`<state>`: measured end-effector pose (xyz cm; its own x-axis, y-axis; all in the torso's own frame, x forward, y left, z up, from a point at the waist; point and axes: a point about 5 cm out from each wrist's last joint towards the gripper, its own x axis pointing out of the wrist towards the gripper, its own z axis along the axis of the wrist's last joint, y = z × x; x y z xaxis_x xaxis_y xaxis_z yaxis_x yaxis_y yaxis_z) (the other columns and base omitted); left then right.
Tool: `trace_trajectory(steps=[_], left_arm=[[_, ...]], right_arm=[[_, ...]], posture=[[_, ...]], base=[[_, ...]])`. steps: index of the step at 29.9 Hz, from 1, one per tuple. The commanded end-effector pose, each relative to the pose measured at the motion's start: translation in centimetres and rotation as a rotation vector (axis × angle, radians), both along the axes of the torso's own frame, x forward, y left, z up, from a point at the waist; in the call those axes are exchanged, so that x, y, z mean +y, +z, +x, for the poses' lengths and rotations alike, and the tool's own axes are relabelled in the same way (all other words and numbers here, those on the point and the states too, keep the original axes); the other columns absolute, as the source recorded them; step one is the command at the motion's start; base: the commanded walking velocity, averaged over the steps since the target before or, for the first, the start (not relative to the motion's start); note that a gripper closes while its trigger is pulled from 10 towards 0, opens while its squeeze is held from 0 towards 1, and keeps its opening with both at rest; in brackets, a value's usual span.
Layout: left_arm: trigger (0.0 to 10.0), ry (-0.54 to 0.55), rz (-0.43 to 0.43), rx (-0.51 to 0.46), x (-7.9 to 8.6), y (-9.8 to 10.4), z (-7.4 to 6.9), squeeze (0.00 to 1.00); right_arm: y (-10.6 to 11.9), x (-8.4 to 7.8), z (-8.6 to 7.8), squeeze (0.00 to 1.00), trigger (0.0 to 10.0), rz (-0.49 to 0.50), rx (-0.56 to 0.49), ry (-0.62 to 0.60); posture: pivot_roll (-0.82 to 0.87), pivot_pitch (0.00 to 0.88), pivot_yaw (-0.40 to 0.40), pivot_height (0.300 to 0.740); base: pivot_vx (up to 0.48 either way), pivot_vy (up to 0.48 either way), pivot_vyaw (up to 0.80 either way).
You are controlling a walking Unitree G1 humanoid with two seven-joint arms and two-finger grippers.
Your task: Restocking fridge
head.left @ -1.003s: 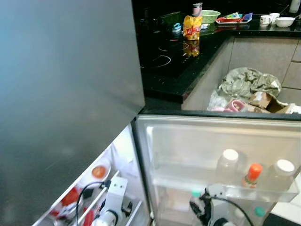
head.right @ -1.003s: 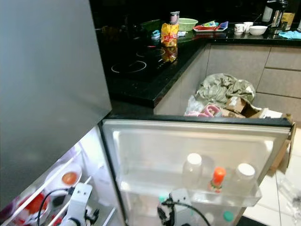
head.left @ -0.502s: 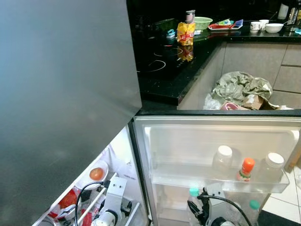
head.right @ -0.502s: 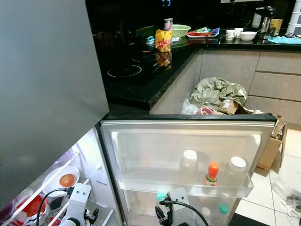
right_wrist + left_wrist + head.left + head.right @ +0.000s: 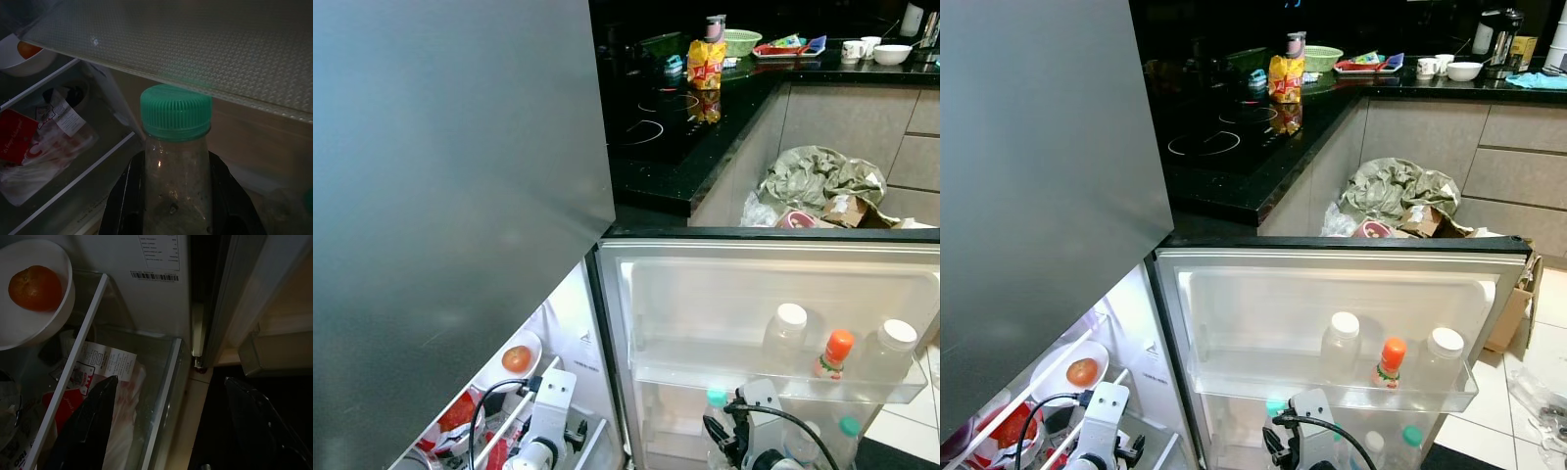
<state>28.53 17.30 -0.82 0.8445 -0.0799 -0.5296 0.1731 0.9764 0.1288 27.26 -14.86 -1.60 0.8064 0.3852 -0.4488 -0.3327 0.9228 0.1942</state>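
Fridge door (image 5: 1234, 294) swung wide, its upper rack (image 5: 1332, 392) already carrying two white-capped bottles (image 5: 1340, 345) with an orange-capped bottle (image 5: 1389, 362) between them. More caps visible lower down: a green one (image 5: 1411, 435) on the rack beneath, so part of the restocking judged done.

Right gripper (image 5: 176, 196) clenched around a clear bottle with a green ribbed cap (image 5: 176, 111), fingers (image 5: 128, 200) pressed to both sides of the glassy body. Bottle upright, held low in front of the door, just under the textured underside of the upper rack (image 5: 195, 44); not yet set down in any compartment, as far as can be told. Same green cap (image 5: 716, 398) seen from the head, just below the upper rack's front lip.

Left gripper (image 5: 166, 431) released, fingers (image 5: 93, 421) spread wide and holding nothing, hovering at the fridge interior beside the hinge. Before it: a white bowl with an orange fruit (image 5: 35, 288) on a glass shelf, and a clear drawer (image 5: 161, 382) holding a red-and-white packet (image 5: 98, 377).

Left to do, by judgement: place the held bottle into a door rack, fetch whatever else waits, then close the door. On the black worktop (image 5: 1234, 166) behind, a yellow snack bag (image 5: 1285, 78) and some dishes; unclear whether any of these belong in the fridge. Crumpled cloth and cardboard (image 5: 1400, 201) piled on the floor beyond the door.
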Motion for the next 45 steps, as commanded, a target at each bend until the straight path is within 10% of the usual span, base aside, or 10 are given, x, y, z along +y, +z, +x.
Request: trace_trajectory(steps=[1, 36, 45], left_arm=[[10.0, 0.014, -0.005, 0.014, 0.5, -0.4, -0.5, 0.0], [10.0, 0.022, -0.068, -0.084, 0.6, 0.1, -1.1, 0.0], [10.0, -0.383, -0.259, -0.179, -3.3, 2.1, -1.4, 0.0]], right_arm=[[0.2, 0.3, 0.2, 0.0, 10.0, 0.0, -0.017, 0.003], [0.9, 1.9, 0.6, 0.0, 10.0, -0.03, -0.077, 0.139], [1.8, 1.8, 0.9, 0.0, 10.0, -0.023, -0.163, 0.148]], posture=[[-0.02, 0.085, 0.092, 0.675], [0.01, 0.123, 0.03, 0.635], [0.01, 0.123, 0.043, 0.63]], base=[[0.0, 0.0, 0.0], [0.0, 0.0, 0.0], [0.0, 0.0, 0.0]])
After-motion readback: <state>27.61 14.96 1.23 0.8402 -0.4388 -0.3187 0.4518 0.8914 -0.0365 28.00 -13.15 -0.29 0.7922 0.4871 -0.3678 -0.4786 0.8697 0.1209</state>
